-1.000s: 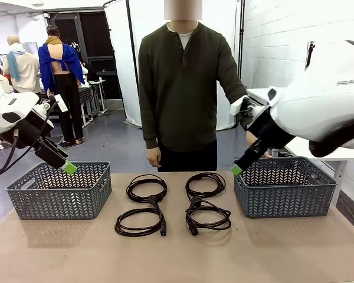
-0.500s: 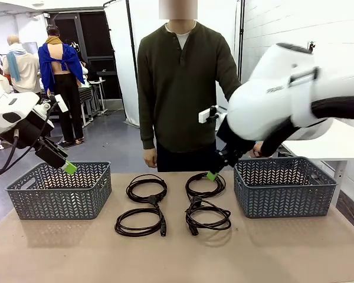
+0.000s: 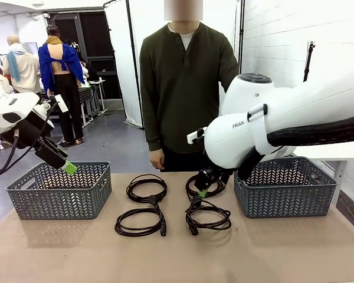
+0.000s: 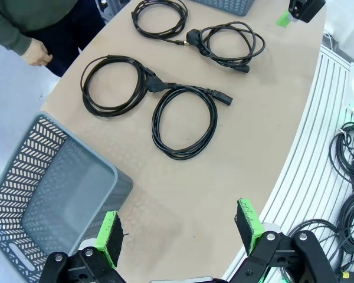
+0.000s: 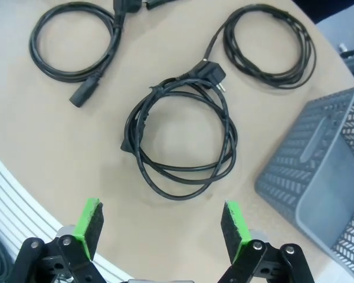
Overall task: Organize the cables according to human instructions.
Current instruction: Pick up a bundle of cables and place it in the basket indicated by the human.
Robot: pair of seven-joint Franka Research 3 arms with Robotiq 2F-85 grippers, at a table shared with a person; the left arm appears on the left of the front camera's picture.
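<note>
Hovering low over table (image 3: 283, 247), right gripper (image 3: 202, 191) is lining up on one of four cables (image 3: 163, 227) lying mid-table. Target is probably near-right coil (image 5: 229, 138), though front view is leaving that unclear. Its green fingers are standing wide apart, gripping nothing. Left gripper (image 3: 68, 167) is hanging above left basket (image 3: 59, 197), likewise spread and empty. Human (image 3: 186, 88) is standing at far side. Step judged: reaching for pick. Next move is calling for descent straddling bundled strands, then closing.
</note>
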